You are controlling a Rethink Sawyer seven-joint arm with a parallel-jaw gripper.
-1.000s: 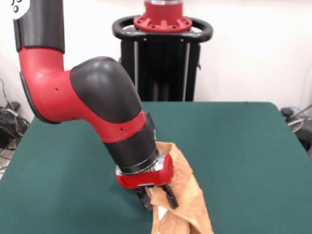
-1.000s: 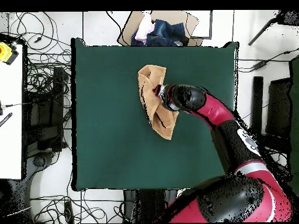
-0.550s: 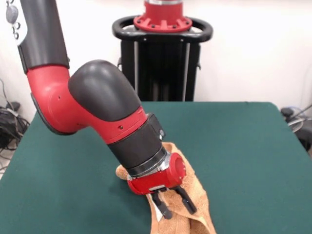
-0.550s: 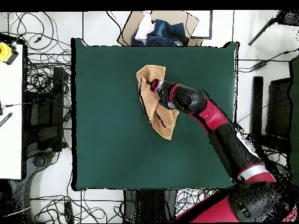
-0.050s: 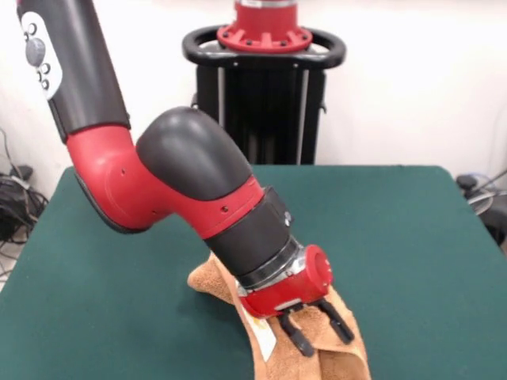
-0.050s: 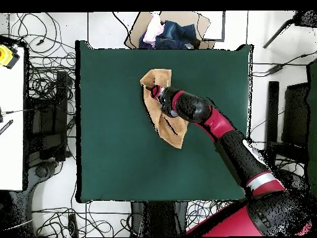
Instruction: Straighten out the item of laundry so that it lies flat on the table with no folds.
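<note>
this is a robotics lab, set up for recording trials. a red and black robot arm rises from a black pedestal at the edge of a green felt-topped table that stands alone like a test bench. from above, tangled black cables sprawl over the pale floor all round the table. a white side bench at one edge carries a yellow object, and an open cardboard box holding spare cloths sits just beyond the table. bare white walls stand behind the pedestal.
</note>
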